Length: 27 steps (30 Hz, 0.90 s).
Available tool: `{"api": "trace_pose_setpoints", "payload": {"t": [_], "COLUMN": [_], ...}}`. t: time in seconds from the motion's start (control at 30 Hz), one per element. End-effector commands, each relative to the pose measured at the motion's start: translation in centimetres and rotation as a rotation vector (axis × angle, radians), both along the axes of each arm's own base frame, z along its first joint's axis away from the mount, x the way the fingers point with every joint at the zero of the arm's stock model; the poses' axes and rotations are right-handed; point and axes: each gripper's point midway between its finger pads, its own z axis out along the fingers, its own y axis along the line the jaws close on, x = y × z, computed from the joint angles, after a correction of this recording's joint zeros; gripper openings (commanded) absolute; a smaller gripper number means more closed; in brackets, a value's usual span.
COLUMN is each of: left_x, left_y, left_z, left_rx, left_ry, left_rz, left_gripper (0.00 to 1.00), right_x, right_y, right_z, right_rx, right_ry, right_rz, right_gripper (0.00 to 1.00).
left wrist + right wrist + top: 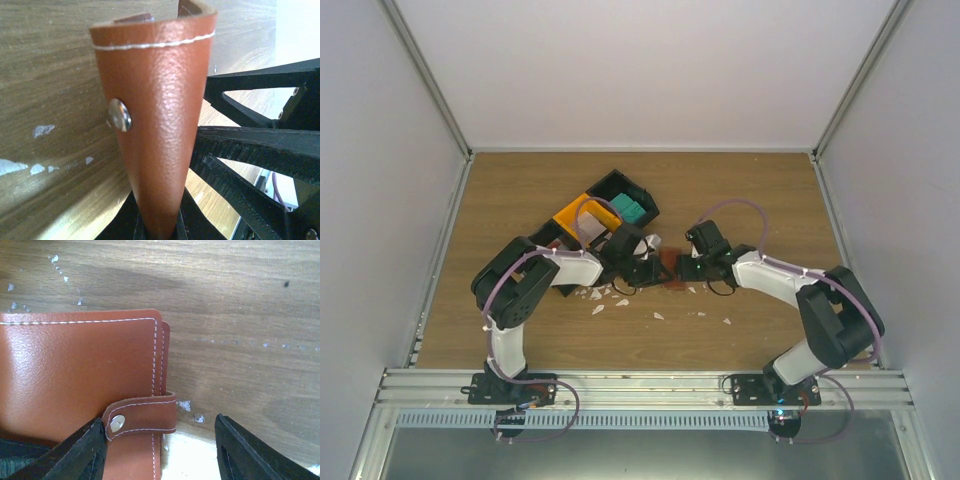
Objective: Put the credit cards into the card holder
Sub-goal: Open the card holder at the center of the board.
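Overhead view: the two arms are seen meeting at mid-table (750, 190), with the card holder (672, 273) between their tips. Only this view shows a teal object (629, 210) lying in the black-and-orange tray (642, 192) behind the left arm. White scraps (610, 298) are scattered on the wood just in front.
Left wrist view: only here is the pinched end of the card holder shown. The brown leather is seen standing up from the fingers in a curve, with a metal snap stud (120, 115) on its left side.
Right wrist view: only here is the flat face of the card holder shown, with its closing strap (142, 415) wrapped round the edge.
Grip, left: the left gripper (157, 232) is clamped narrowly on the card holder's lower edge.
Grip, right: the right gripper (160, 420) is spread wide and nothing is held. The strap end is framed between its fingers (85, 450); contact with the leather cannot be told.
Markings: white stitching is seen along the holder's edges and strap.
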Motion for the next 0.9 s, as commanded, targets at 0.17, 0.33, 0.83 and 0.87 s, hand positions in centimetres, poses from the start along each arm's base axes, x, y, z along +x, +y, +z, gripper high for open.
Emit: {"api": "trace_pose_setpoints", "payload": {"t": [0.17, 0.33, 0.83, 0.87], "left_x": [-0.2, 0.1, 0.0, 0.0], "left_y": [0.2, 0.1, 0.2, 0.2], "left_z": [2.5, 2.6, 2.2, 2.1], "left_rx": [-0.033, -0.027, -0.018, -0.019], "left_ry": [-0.075, -0.076, -0.068, -0.066], "left_rz": [-0.015, -0.01, -0.013, -0.014], "left_gripper": [0.0, 0.0, 0.0, 0.0], "right_x": [0.0, 0.3, 0.3, 0.2], "right_y": [-6.4, -4.4, -1.4, -1.4], "right_z": [0.1, 2.0, 0.1, -0.2], "right_rx": [-0.183, -0.063, 0.096, 0.094], "right_ry": [-0.028, -0.075, -0.022, -0.017], "right_rz": [-0.252, -0.19, -0.105, -0.102], "right_gripper": [0.49, 0.47, 0.32, 0.31]}}
